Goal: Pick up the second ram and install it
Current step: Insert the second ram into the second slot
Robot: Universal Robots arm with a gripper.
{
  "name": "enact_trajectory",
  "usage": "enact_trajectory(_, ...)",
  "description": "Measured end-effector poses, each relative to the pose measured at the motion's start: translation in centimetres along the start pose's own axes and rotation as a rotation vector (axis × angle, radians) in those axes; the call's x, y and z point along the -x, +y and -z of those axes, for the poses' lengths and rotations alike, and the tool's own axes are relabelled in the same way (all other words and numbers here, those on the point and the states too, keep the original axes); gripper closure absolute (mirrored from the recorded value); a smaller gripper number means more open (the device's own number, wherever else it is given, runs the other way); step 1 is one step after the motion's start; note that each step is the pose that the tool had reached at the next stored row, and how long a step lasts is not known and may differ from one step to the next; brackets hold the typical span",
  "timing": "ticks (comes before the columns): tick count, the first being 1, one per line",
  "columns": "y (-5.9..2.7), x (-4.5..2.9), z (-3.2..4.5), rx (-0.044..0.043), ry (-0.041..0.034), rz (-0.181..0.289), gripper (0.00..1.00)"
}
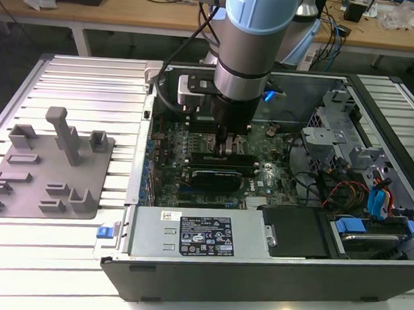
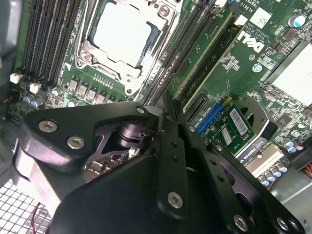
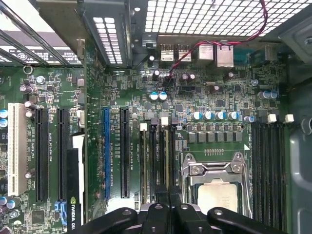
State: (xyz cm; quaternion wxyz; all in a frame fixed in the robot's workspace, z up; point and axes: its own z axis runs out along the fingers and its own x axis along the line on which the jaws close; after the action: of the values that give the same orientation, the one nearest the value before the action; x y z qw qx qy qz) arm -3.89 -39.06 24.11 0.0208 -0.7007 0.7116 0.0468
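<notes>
My gripper [image 1: 225, 141] reaches down into the open computer case [image 1: 256, 269], onto the motherboard's memory slots beside the processor socket [image 3: 214, 190]. The second ram [image 2: 207, 53] is a long thin green stick standing on edge along a slot. In both wrist views, one end of it runs in between my black fingertips [image 3: 163, 207]. It shows edge-on as a narrow strip [image 3: 166, 161] in the first wrist view. The fingers stand almost together, shut on the stick. I cannot tell how deep it sits in the slot.
A grey plastic tray [image 1: 25, 187] with raised blocks lies on the slatted table at the exterior view's left. In the case are a black graphics card [image 1: 216, 176], a power supply [image 1: 203, 235], drive cages and cables [image 1: 344, 183]. More dark memory slots [image 3: 268, 165] flank the socket.
</notes>
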Motion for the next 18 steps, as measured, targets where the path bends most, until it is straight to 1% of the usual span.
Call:
enact_trajectory(12,-0.01,0.00,-0.29,-0.0001,-0.0002,0.000,0.91)
enact_trajectory(18,0.05,0.00,-0.31,0.0000,0.0001,0.000,0.91)
